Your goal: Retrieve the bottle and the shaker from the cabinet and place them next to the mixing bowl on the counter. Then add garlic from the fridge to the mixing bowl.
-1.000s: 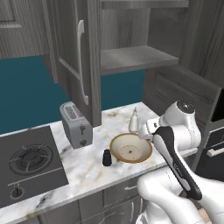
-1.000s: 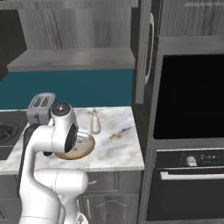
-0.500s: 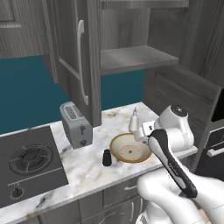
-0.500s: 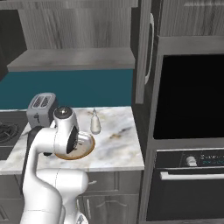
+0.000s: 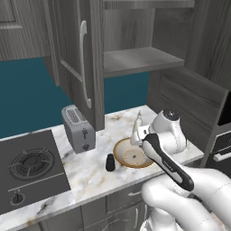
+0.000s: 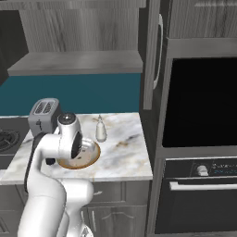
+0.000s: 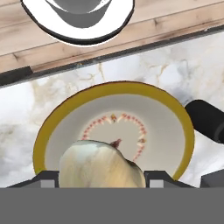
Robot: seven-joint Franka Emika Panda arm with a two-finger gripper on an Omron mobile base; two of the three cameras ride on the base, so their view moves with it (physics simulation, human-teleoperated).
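In the hand view my gripper [image 7: 103, 181] is shut on a pale garlic bulb [image 7: 100, 168], held just above the mixing bowl [image 7: 48, 127], which has a yellow rim and a red heart pattern inside. The bowl [image 5: 121, 153] sits on the marble counter [image 5: 85, 180], with my wrist hanging over its right side. The small black shaker [image 5: 109, 162] stands at the bowl's front left and shows as a dark shape [image 7: 205, 118] beside the rim. The pale bottle [image 6: 100, 129] stands upright just behind the bowl [image 6: 92, 157]; my hand partly hides it [image 5: 136, 126].
A grey toaster [image 5: 77, 128] stands left of the bowl, and a gas hob [image 5: 31, 164] lies further left. An open cabinet door [image 5: 81, 58] hangs above the toaster beside a bare shelf [image 5: 135, 61]. A wall oven [image 6: 199, 139] bounds the counter's right end.
The wrist has swung a little left and down, closer over the bowl. The garlic stays in the grip. Bottle, shaker and bowl have not moved.
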